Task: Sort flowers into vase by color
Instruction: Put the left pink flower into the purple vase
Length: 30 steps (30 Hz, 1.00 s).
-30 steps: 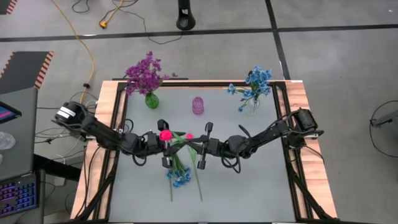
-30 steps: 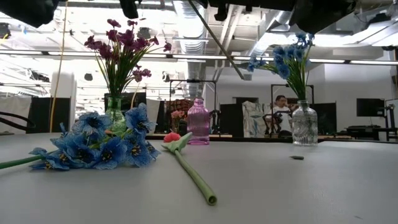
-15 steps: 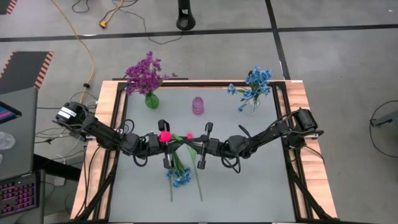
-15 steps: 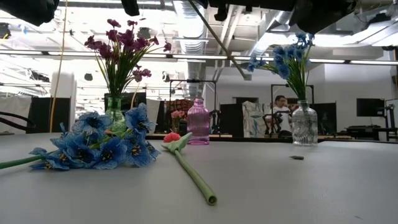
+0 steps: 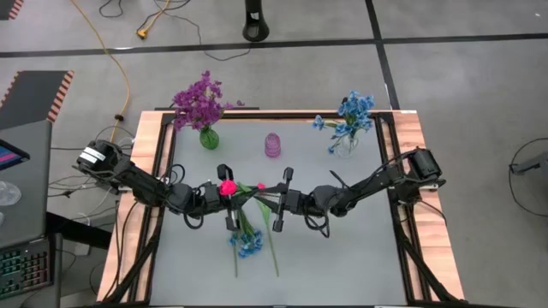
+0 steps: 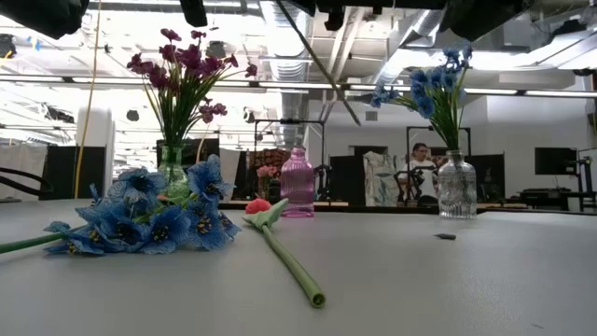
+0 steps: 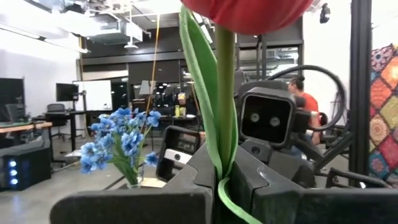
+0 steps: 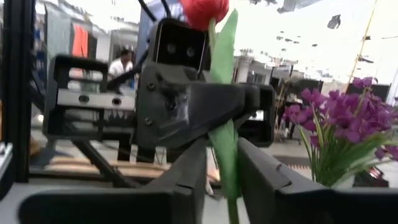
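Note:
A pink-red tulip (image 5: 227, 186) on a green stem is held in the air between both grippers, above the middle of the table. My left gripper (image 5: 229, 198) and my right gripper (image 5: 274, 204) face each other, and the left is shut on its stem while the right is opening around it. The stem's lower part (image 6: 322, 65) hangs slanted below them. A second tulip (image 6: 280, 247) and a blue sprig (image 6: 149, 219) lie flat on the table. At the far edge, a green vase (image 5: 208, 138) holds purple flowers, a pink vase (image 5: 272, 145) stands empty, and a clear vase (image 5: 344, 145) holds blue flowers. My left gripper pinches the tulip's stem (image 7: 219, 177) with its leaf between its two fingers, below the head. The fingers come level from the table's left and lie across the stem. The tulip stands upright, head up, clear of the table. My right gripper is opening its two fingers around the same stem and leaf (image 8: 226, 168), close to the left gripper's fingers (image 8: 186, 109). The fingers come level from the table's right and lie across the stem. The stem's lower end hangs free below.
The lying tulip (image 5: 267, 227) and blue sprig (image 5: 247, 239) sit right under the grippers, the tulip's stem pointing to the near edge, the sprig's to the far edge. A small dark scrap (image 6: 446, 236) lies on the table's right half. People sit in the room beyond the table.

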### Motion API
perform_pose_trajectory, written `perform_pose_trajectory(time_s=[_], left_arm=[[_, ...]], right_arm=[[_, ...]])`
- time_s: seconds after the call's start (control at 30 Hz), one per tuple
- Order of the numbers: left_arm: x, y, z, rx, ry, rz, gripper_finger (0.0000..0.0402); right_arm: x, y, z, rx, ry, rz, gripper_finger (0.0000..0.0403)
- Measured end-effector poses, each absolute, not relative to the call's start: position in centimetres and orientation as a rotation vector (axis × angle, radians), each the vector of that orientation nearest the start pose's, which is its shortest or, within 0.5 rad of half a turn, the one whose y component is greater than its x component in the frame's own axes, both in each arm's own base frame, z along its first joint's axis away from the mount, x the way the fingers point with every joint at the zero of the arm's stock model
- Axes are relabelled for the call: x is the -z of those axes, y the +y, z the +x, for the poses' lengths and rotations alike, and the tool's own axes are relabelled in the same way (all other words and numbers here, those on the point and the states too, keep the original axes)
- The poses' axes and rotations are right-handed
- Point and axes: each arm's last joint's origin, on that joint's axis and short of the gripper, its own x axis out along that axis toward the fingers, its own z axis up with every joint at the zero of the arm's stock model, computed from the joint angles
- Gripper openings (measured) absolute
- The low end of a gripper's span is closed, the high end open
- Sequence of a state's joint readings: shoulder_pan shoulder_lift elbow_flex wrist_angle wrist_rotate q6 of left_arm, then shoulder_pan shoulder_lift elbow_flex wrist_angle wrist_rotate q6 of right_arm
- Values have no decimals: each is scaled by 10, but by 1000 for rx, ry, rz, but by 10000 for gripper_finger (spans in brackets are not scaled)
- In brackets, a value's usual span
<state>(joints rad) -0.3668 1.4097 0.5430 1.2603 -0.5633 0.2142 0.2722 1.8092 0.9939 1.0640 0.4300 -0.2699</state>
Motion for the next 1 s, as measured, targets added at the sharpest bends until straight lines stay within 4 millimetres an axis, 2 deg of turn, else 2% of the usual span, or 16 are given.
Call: perform_pose_trajectory(time_s=[0.2, 0.33, 0.47, 0.63, 0.8, 1.0], left_arm=[[-252, -81, 255, -249, -330, 29, 1], [-250, -80, 256, -258, -304, 26, 0], [-250, -75, 263, -276, -251, 41, 0], [-261, -66, 286, -317, -82, 111, 0], [-283, -51, 303, -371, 25, 177, 0], [-307, -28, 314, -448, 53, 191, 0]], right_arm=[[-262, 96, 360, 230, -82, -220, 179], [-272, 102, 343, 214, 50, -257, 202], [-282, 105, 325, 181, 142, -210, 207], [-290, 105, 306, 169, 218, -146, 202], [-297, 102, 295, 173, 247, -91, 197], [-297, 100, 292, 174, 272, -101, 196]])
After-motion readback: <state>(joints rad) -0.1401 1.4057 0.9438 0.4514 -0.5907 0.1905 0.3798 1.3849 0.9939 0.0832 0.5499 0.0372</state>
